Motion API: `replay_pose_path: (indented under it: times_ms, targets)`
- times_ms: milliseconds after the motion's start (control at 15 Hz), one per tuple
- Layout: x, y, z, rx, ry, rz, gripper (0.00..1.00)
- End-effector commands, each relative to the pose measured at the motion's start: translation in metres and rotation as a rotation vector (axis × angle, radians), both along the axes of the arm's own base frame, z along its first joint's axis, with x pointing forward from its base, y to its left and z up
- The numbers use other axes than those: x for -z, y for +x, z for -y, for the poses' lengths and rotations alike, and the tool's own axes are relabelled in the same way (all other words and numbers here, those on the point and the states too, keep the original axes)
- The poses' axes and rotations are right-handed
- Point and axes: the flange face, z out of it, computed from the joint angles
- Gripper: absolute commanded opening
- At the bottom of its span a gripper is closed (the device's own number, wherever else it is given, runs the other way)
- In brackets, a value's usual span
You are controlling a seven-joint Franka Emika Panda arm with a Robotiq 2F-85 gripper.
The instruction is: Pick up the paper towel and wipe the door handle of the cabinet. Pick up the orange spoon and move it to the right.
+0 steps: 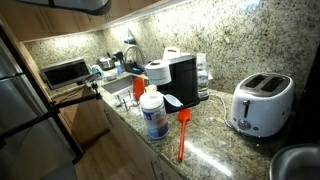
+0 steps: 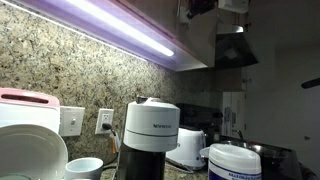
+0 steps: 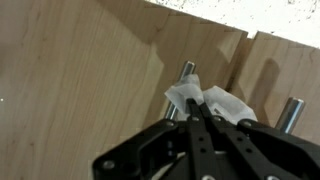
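We judge ourselves in the wiping step, our gripper (image 3: 198,108) pinching the paper towel (image 3: 226,100) at the cabinet's door handle (image 3: 187,71), so next comes rubbing along it, while the orange spoon (image 1: 183,132) lies on the bench (image 1: 215,152).

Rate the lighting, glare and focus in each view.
In an exterior view the light strip is blown out and the near white cup looks soft; in an exterior view glare washes the backsplash while its left edge is dark, the orange spoon clear; wrist view unevenly lit, the gripper a dark shape on the bright paper towel.
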Motion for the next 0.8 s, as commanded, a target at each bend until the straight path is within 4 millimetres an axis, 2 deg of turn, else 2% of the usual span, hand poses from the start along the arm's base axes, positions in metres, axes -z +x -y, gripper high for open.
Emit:
replay_pose_path:
  times_ms: [0, 400, 600, 733]
  targets:
    - [-0.023, -0.002, -0.005, 0.068, -0.020, 0.155, 0.01]
    - [-0.074, -0.019, 0.002, 0.167, -0.033, 0.355, 0.01]
    - [-0.087, -0.021, 0.008, 0.197, -0.045, 0.402, 0.01]
    - [-0.089, -0.019, 0.012, 0.195, -0.036, 0.397, 0.01]
